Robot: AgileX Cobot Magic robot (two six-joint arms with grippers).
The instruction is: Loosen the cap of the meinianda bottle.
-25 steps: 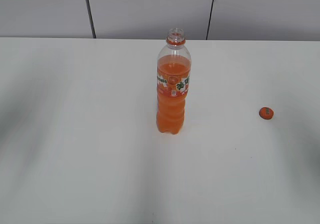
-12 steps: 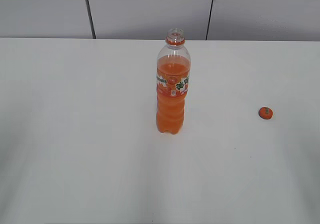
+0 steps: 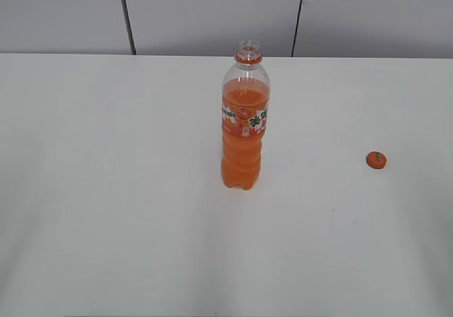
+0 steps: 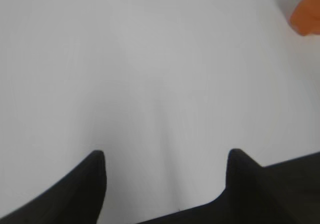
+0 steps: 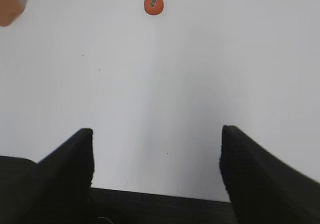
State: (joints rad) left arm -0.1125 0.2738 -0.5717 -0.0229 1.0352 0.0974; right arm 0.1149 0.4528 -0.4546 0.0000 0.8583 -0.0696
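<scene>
The meinianda bottle [image 3: 245,126] stands upright in the middle of the white table with its neck open and no cap on it. A part of it shows as an orange blur at the top right of the left wrist view [image 4: 306,16] and at the top left of the right wrist view [image 5: 9,6]. The orange cap [image 3: 376,160] lies on the table to the bottle's right, and it also shows in the right wrist view [image 5: 153,4]. My left gripper [image 4: 165,156] is open and empty over bare table. My right gripper [image 5: 156,136] is open and empty, short of the cap. Neither gripper shows in the exterior view.
The white table [image 3: 113,189] runs to a grey panelled wall [image 3: 212,13] at the back. Nothing else stands on the table.
The bottle and the cap shift very slightly in the exterior view, and the soft shadows on the table fade.
</scene>
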